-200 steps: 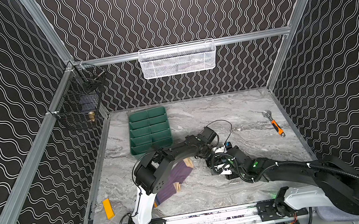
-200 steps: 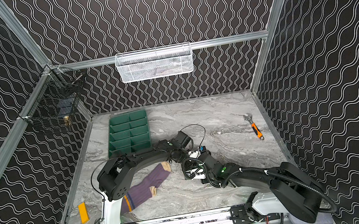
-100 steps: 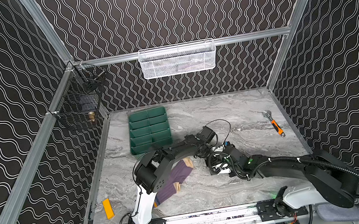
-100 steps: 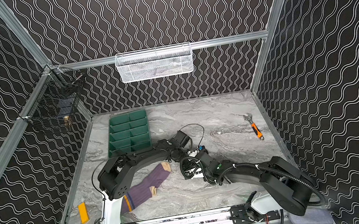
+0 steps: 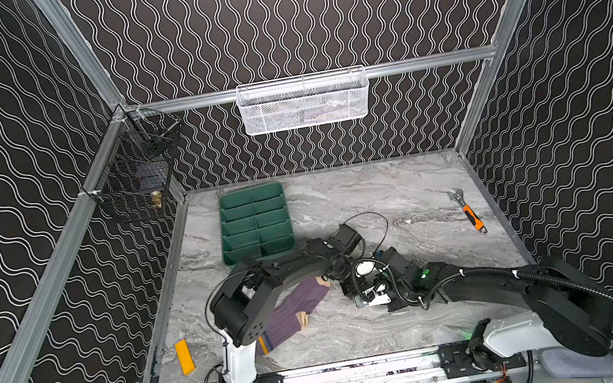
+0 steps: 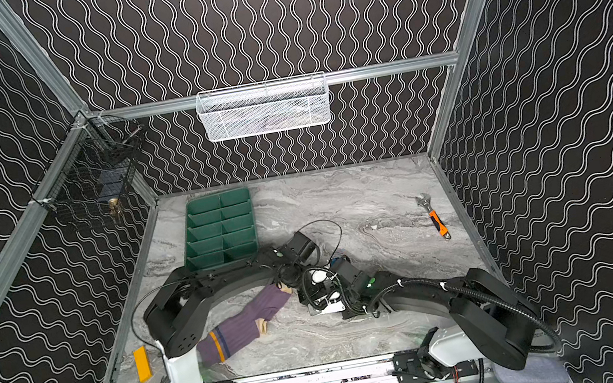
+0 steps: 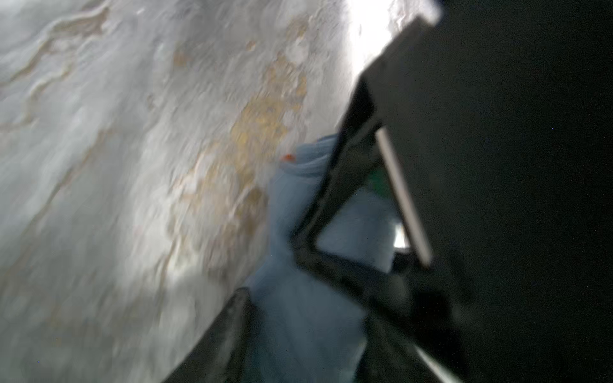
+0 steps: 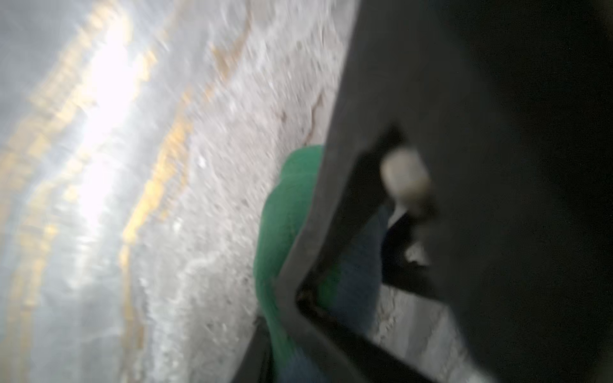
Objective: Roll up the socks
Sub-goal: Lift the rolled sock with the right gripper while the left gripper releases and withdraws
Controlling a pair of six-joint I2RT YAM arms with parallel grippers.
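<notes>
1. My right gripper (image 8: 275, 298) pinches the blue sock (image 8: 288, 215) at its green toe, mid-desk (image 5: 381, 197).
2. My left gripper (image 7: 268, 265) straddles it; whether it is clamped I cannot tell.
3. The purple sock (image 5: 295, 312) lies flat toward the desk's front-left corner.

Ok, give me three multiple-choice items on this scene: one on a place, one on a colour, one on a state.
1. Where on the table does the wrench lie?
A. far left corner
B. near the right wall
C. middle of the front edge

2. What colour is the body of the sock seen in both top views?
A. purple
B. red
C. white

3. How is that sock?
A. rolled into a ball
B. laid out at full length
C. hung up off the table

Key:
1 B: it lies on bare marble by the right wall.
2 A: its ribbed body shows purple.
3 B: it stretches flat from cuff to toe.
</notes>
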